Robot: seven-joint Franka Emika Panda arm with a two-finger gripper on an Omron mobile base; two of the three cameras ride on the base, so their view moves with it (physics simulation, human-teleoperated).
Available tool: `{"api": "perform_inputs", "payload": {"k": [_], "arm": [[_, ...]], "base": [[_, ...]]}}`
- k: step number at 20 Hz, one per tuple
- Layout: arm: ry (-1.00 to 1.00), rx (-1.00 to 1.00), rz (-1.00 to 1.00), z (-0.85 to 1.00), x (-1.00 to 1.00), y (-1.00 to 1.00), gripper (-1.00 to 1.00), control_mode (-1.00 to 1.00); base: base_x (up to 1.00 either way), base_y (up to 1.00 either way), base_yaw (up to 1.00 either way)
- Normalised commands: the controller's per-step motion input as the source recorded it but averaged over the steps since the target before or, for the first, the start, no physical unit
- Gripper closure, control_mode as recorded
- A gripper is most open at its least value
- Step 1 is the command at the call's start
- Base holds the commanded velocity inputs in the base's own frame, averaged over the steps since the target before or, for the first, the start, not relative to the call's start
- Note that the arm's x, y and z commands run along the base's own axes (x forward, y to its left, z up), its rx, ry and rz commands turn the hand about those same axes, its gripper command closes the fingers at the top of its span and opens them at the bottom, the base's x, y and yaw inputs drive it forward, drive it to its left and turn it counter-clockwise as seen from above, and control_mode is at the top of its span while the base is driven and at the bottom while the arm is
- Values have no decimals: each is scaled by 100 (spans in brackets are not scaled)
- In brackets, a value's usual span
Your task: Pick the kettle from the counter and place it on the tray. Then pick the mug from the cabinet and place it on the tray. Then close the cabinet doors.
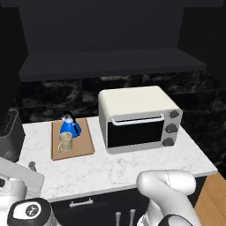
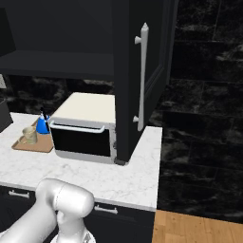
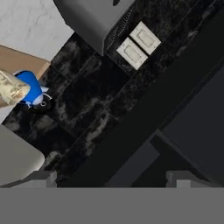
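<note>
The blue kettle point(image 1: 69, 126) and the beige mug point(image 1: 65, 142) both stand on the wooden tray point(image 1: 84, 143), which lies on the marble counter point(image 1: 110, 167) left of the toaster oven. The right base view shows the same kettle point(image 2: 42, 126), mug point(image 2: 29, 135) and tray point(image 2: 35, 144) at the left. The dark wall cabinet point(image 1: 110, 64) stands open above, its shelf bare. Its right door point(image 2: 130, 80) is swung out, bar handle point(image 2: 141, 76) facing me. In the hand view my gripper point(image 3: 112, 177) is open and holds nothing. It faces the backsplash, with the kettle point(image 3: 30, 85) and mug point(image 3: 11, 87) at the left edge.
A white toaster oven point(image 1: 139, 119) takes up the counter's right half, under the open door. A dark grey appliance point(image 1: 9, 128) stands at the counter's left end, with two wall outlets point(image 3: 139, 46) beside it. My arm point(image 1: 170, 190) rises in front of the dark drawers.
</note>
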Motion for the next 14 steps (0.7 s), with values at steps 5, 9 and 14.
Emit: {"api": "perform_inputs", "payload": {"k": [5,9,14], "arm": [[-11,-21,-3,7,12,83,-100,-100],[-17,-9,-13,59,0,46,-100,-100],[-18,0,-17,50,0,13,-100,-100]], "base": [[0,0,0],[0,0,0],[0,0,0]]}}
